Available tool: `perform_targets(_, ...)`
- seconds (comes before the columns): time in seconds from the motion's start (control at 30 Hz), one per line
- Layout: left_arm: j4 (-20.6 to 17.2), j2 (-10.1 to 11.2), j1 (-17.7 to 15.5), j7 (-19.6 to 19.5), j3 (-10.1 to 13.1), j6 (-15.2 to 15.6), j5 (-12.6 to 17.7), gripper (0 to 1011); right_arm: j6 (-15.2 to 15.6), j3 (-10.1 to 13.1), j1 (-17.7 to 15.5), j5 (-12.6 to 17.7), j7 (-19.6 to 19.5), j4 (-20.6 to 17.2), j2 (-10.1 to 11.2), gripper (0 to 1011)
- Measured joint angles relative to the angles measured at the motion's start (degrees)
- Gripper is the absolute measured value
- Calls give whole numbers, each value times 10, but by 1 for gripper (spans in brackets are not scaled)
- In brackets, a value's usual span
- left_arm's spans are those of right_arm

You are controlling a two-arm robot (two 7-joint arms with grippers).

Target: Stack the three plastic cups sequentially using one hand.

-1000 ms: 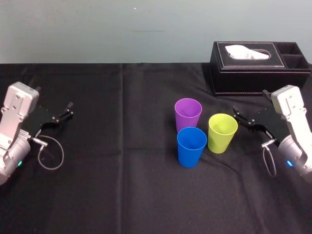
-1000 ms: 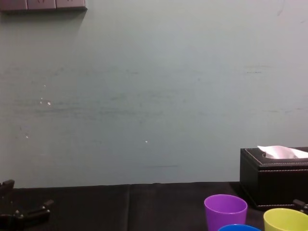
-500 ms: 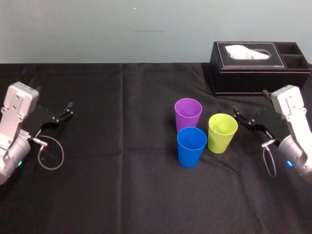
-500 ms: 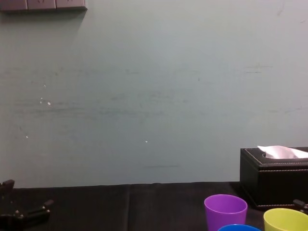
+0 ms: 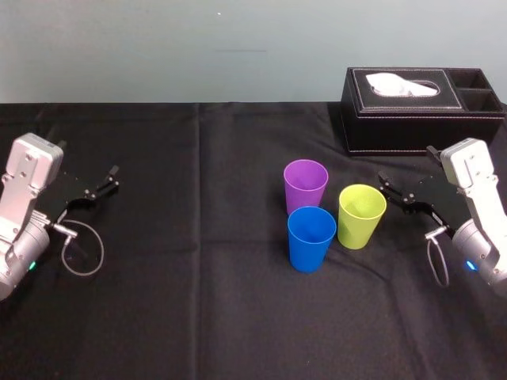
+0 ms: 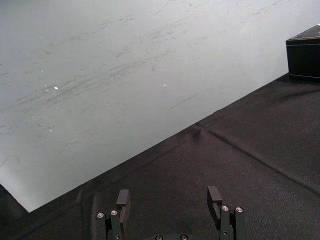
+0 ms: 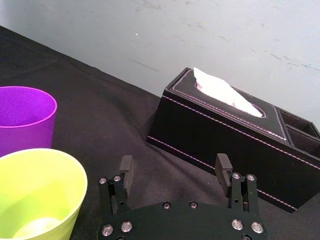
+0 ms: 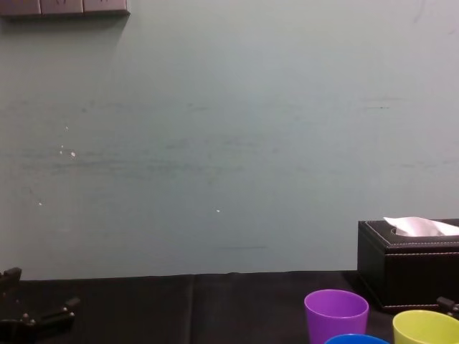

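On the head view I am seeing all three cups standing upright and apart in a tight cluster on the black desk. From the blue cup, the purple cup is sitting at 12 o'clock and the yellow-green cup at 2 o'clock. The right gripper is resting just beside the yellow-green cup at its 3 o'clock, and the black tissue box is lying at the cluster's 1 o'clock. The left gripper is resting well apart at 9 o'clock.

The left wrist view is showing me what the head view leaves vague: the left gripper is holding its fingers wide apart, gripping nothing, over bare cloth.

The right wrist view is showing me the right gripper, its fingers also spread wide and touching nothing. The yellow-green cup is sitting close beside it, with the purple cup beyond and the tissue box ahead.

The chest view is giving me the cups from the side: the purple cup, the yellow-green cup, and just the rim of the blue cup at the frame's 6 o'clock edge.
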Motion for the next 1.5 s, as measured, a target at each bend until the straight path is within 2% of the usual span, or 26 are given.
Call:
perform_targets(0.17, 0, 0, 0, 0, 0, 0, 0, 1011, 0, 7, 0, -1, -3, -6, -2, 1004)
perform_targets(0.37, 0, 0, 0, 0, 0, 0, 0, 1011, 1, 33, -7, -5, -16, -31, -3, 1004)
perform_targets(0.5, 0, 0, 0, 0, 0, 0, 0, 1011, 7, 52, -25, 7, -18, -52, 1, 1004)
perform_targets(0.63, 0, 0, 0, 0, 0, 0, 0, 1011, 21, 73, -53, 31, -12, -79, 9, 1004)
perform_targets(0.83, 0, 0, 0, 0, 0, 0, 0, 1011, 45, 106, -112, 73, 8, -128, 28, 1004)
perform_targets(0.93, 0, 0, 0, 0, 0, 0, 0, 1011, 52, 121, -147, 85, 16, -154, 40, 1004)
perform_targets(1.03, 0, 0, 0, 0, 0, 0, 0, 1011, 54, 137, -195, 92, 22, -186, 53, 1004)
perform_targets(1.3, 0, 0, 0, 0, 0, 0, 0, 1011, 39, 148, -259, 104, 53, -220, 61, 1004)
perform_targets(1.5, 0, 0, 0, 0, 0, 0, 0, 1011, 30, 141, -266, 115, 86, -224, 49, 1004)
